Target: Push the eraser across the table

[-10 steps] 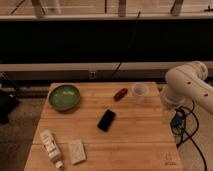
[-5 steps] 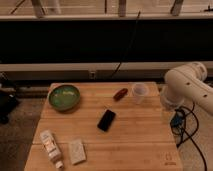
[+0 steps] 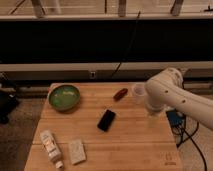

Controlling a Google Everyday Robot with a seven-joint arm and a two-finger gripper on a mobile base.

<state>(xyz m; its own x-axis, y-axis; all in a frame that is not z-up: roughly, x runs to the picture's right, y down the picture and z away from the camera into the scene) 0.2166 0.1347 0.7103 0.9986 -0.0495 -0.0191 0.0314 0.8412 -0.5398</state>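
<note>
One risk: the gripper, wide or narrow I cannot tell, hangs beside the cup. Sweeping toward the eraser could topple it.

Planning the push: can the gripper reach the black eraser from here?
Probably yes. The gripper is at the table's right side, and only bare wood lies between it and the eraser; the cup stands farther back.

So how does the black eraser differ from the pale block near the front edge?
The eraser is black; the block is pale beige. The eraser lies mid-table, tilted; the block lies at the front edge, beside a white bottle. Both are flat rectangles on the table. The claw hangs at the right edge, away from both.
</note>
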